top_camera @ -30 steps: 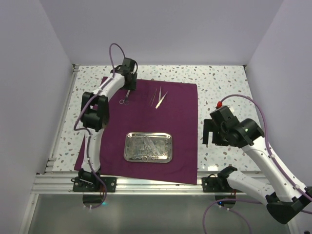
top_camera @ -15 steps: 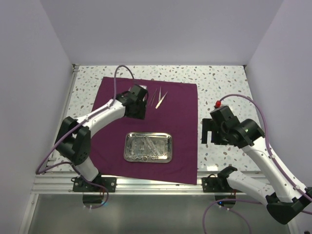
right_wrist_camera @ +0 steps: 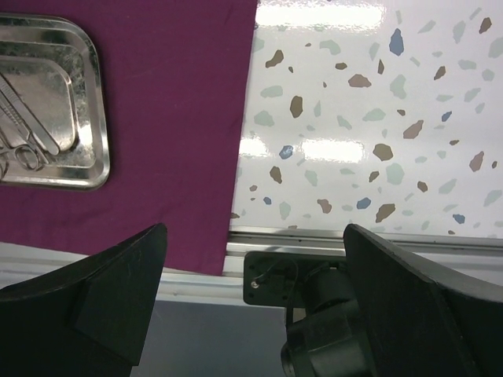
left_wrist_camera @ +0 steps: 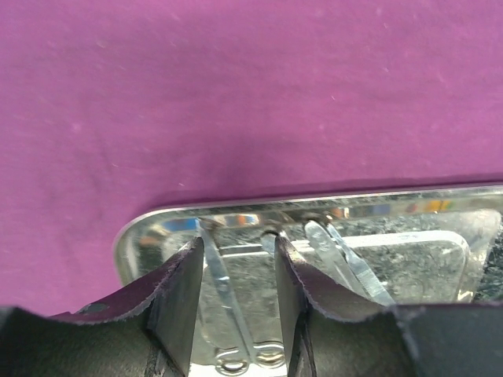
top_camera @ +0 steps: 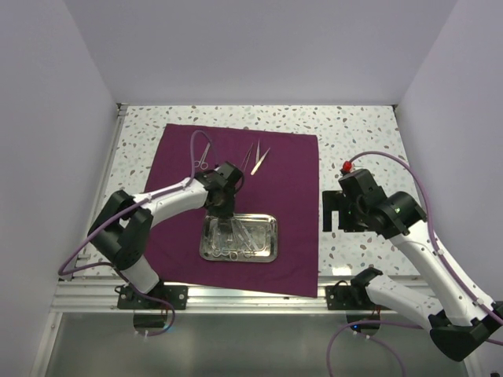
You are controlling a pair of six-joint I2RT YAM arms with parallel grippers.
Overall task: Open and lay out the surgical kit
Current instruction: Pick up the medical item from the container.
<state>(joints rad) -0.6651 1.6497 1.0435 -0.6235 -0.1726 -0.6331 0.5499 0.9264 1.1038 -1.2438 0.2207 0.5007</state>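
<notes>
The surgical kit is partly laid out. The magenta cloth wrap (top_camera: 291, 204) lies spread flat on the tabletop (top_camera: 354, 141). On its far part rest a ring-handled instrument (top_camera: 202, 157) and a pair of tweezers (top_camera: 255, 157), and the steel tray (top_camera: 273, 236) sits on its near part with more instruments inside.

The left gripper (left_wrist_camera: 236, 243) hangs low over the tray. Its jaws are apart and straddle the shank of a thin ring-handled tool (left_wrist_camera: 224, 290), and no clamp on it shows. The right gripper (right_wrist_camera: 255, 232) waits beside the cloth's right edge, jaws wide apart and empty.

The main risk is a poor pinch. The tool lies flat on the shiny tray floor, so the pads may slide over it and close on nothing. Flat blades (left_wrist_camera: 346, 259) lie just beside the right finger, so that finger could nudge them or trap them in the same grip. Pressing too deep may push the tray along and rumple the cloth. A grip on the shank alone may let the tool swing and drop when raised.
</notes>
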